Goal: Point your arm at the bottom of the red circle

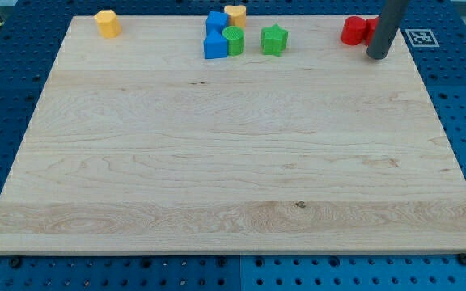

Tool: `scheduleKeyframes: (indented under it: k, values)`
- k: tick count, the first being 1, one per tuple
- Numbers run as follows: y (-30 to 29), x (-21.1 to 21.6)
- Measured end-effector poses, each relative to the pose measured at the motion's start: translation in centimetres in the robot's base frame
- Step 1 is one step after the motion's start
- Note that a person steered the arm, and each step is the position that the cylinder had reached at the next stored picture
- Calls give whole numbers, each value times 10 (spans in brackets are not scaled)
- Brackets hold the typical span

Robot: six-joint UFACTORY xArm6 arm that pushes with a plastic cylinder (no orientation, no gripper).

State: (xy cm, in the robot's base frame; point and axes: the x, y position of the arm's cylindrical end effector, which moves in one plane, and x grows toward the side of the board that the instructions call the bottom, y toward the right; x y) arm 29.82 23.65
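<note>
The desk [217, 162] is bare below the top row of blocks. At the frame's upper right sits the red circle [353, 31], a second red block [371, 27] touching it. My tip [377, 56], no claw to open, should slide left, stopping just below it

Dark rod enters from view's top right, near upright, slight lean. My tip [377, 56] down at surface level.
</note>
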Motion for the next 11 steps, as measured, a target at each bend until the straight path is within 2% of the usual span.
scheduleKeyframes:
  k: [3,6,8,11]
  values:
    - [0,11]
    - [0,93]
    - [-21,126]
    - [-62,126]
